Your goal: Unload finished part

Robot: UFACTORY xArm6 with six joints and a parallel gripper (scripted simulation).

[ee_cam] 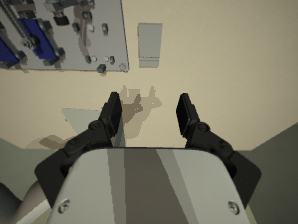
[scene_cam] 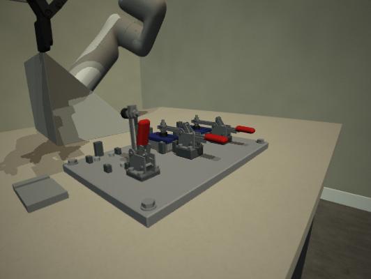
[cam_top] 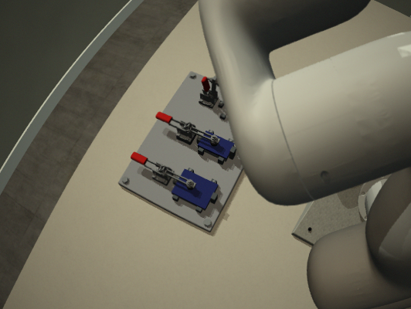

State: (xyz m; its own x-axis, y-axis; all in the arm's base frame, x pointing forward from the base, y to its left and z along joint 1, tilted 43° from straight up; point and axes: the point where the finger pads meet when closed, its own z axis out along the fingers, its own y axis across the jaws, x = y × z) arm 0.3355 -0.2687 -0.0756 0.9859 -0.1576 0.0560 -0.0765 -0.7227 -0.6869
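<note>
Grey slotted part [ee_cam: 150, 45] lies beyond open hand [ee_cam: 150, 116].

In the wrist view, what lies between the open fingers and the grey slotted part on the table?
Only bare table with the arm's shadow; the slotted part lies beyond the gripper, beside the fixture plate.

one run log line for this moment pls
gripper: open, empty, raised | slotted part: flat on table, off fixture | blanks: nested, clamped | third clamp: open

The grey slotted part [scene_cam: 39, 191] lies flat on the table; both blue blanks [cam_top: 195, 187] [cam_top: 215, 144] sit clamped.
</note>
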